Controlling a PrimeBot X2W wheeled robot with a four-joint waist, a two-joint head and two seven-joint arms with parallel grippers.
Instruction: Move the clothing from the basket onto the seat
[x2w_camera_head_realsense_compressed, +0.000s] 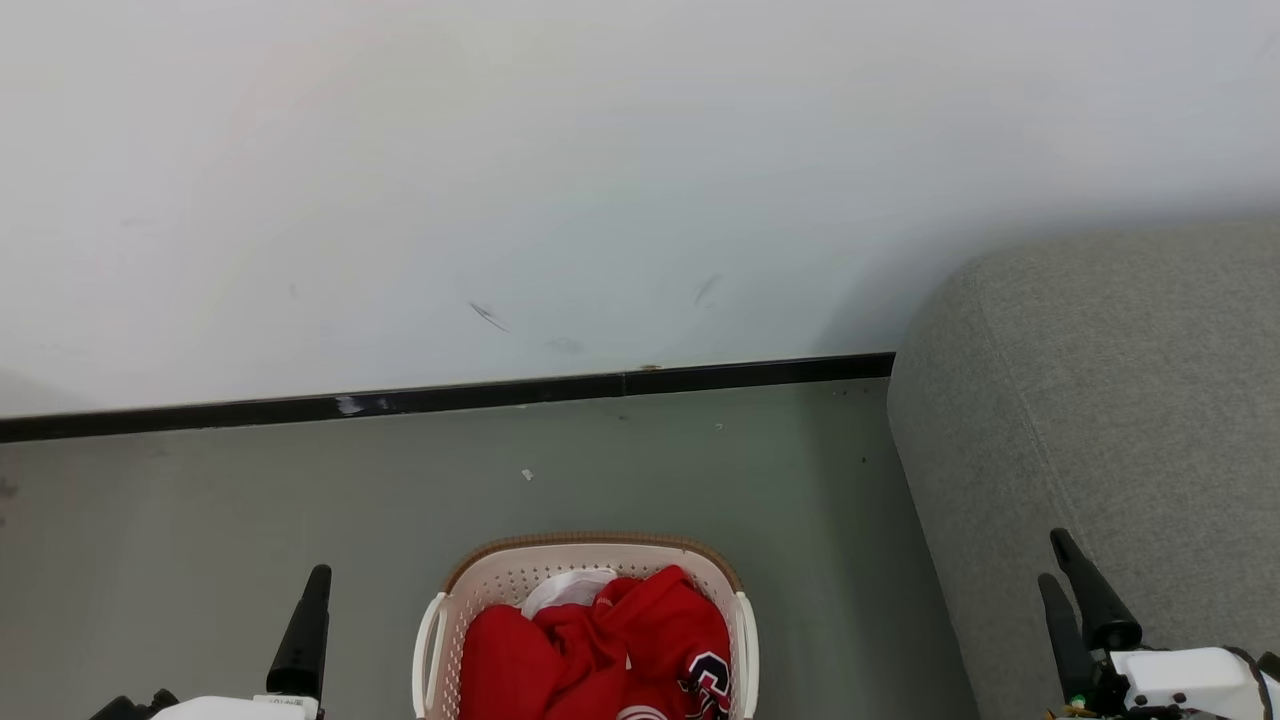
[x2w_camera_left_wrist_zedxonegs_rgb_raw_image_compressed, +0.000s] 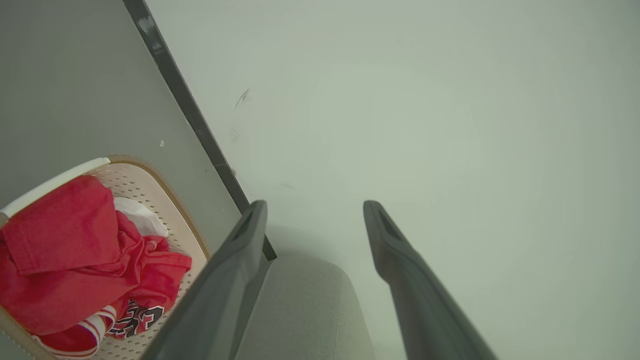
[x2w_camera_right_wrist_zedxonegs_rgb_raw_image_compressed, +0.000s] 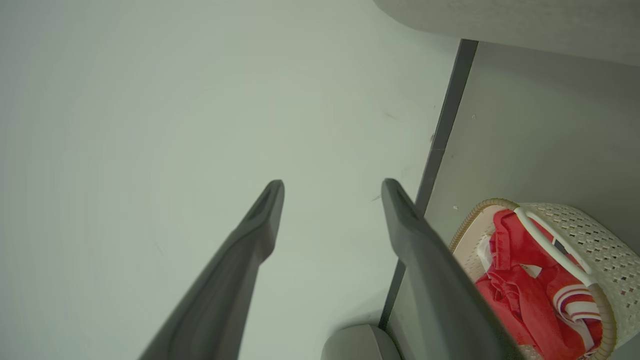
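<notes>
The left gripper (x2w_camera_left_wrist_zedxonegs_rgb_raw_image_compressed: 315, 207) and right gripper (x2w_camera_right_wrist_zedxonegs_rgb_raw_image_compressed: 333, 185) stand spread wide, nothing between their long dark fingers, flanking the oval cream perforated plastic basket (x2w_camera_head_realsense_compressed: 590, 543), seemingly ready to reach in. The bright red, white-trimmed clothing (x2w_camera_head_realsense_compressed: 600, 650) lies heaped inside it on the grey-green floor (x2w_camera_head_realsense_compressed: 700, 470), near the large grey woven-fabric seat (x2w_camera_head_realsense_compressed: 1100, 400) on the robot's right, likely keeping the carry short.

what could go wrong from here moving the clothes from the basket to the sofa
The red clothes lie tangled in the basket, so one pinch may lift several and drop some on the floor before the sofa. The white piece is partly covered by the red ones and may be missed. A snagged pull could also drag or tip the basket.
</notes>
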